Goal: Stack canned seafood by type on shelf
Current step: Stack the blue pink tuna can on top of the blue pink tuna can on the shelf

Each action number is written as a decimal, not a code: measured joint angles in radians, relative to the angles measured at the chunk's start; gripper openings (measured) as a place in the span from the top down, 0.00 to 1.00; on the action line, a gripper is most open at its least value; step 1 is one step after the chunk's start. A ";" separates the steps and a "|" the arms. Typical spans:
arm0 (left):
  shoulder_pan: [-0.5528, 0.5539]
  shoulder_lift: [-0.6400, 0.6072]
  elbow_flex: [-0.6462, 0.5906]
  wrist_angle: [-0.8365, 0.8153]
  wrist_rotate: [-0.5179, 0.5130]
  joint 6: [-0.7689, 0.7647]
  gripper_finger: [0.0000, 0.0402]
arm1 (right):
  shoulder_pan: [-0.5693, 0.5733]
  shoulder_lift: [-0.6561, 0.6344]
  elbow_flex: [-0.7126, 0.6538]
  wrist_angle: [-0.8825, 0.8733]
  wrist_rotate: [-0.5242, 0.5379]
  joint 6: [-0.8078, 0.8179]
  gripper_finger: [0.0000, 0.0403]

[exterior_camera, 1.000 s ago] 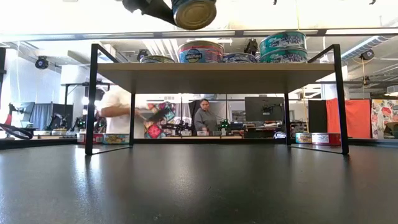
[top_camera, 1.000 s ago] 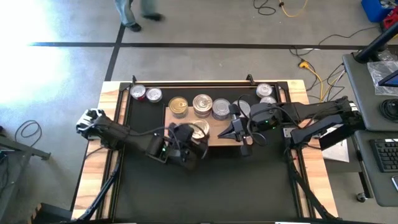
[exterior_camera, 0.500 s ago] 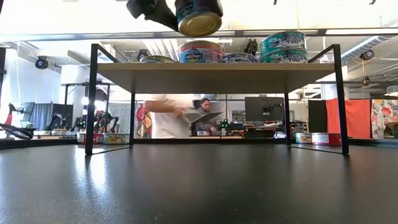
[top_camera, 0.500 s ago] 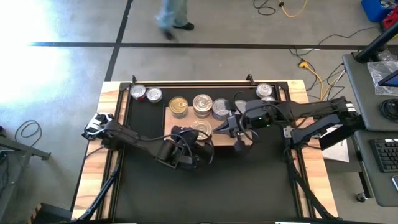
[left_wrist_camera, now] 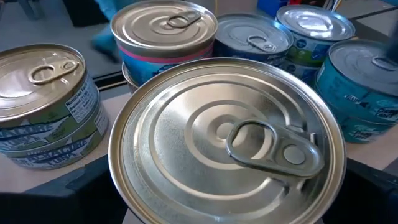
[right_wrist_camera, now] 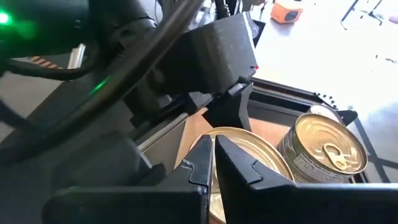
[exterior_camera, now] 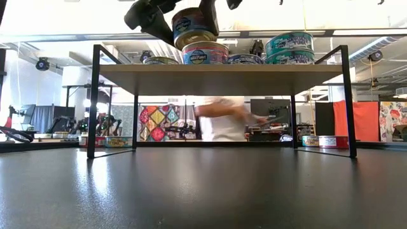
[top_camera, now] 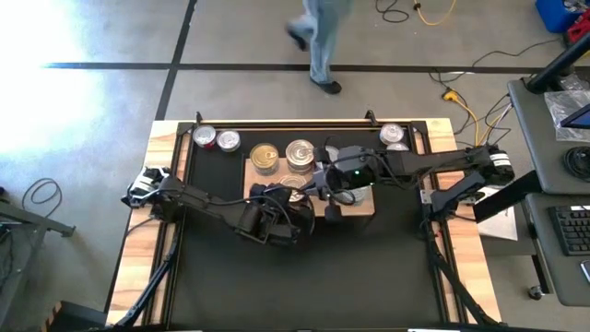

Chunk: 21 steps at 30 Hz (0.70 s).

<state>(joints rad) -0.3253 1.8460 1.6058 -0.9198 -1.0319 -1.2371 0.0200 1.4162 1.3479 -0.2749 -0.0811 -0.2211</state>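
Tins are what I am sorting here, and one silver-lidded tin [left_wrist_camera: 227, 140] is sitting between my left gripper [top_camera: 277, 214] jaws, which are spread wide around it and grasping it. In the low view that held tin [exterior_camera: 191, 27] is hanging just above a pink-and-blue tin [exterior_camera: 205, 52] already on the shelf [exterior_camera: 219, 78], so I judge I am lowering it onto a matching one. My right gripper [top_camera: 330, 198] is hovering just at 3 o'clock of the left one, over the shelf's near edge, its fingers [right_wrist_camera: 202, 163] clenched on nothing.

Working outward, the shelf board [top_camera: 365, 207] is carrying a back row along 12 o'clock: a gold-lidded tin [top_camera: 265, 157] and a silver-topped stack [top_camera: 299, 153], with more tins to 3 o'clock hidden under my right arm. The low view is showing a teal stack of two [exterior_camera: 289, 47] toward the right post.

Off the shelf, two tins [top_camera: 215, 139] are waiting on the mat at 10 o'clock and two more [top_camera: 394, 138] at 2 o'clock. I reckon the job is past halfway, with these four and the held tin left.
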 joint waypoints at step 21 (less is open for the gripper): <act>0.023 0.014 -0.004 0.127 0.119 0.227 0.03 | -0.069 0.076 0.005 -0.085 -0.018 -0.005 0.97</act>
<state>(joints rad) -0.3027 1.8603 1.6020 -0.7933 -0.9127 -1.0104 -0.0486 1.4920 1.3529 -0.3594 -0.0986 -0.2259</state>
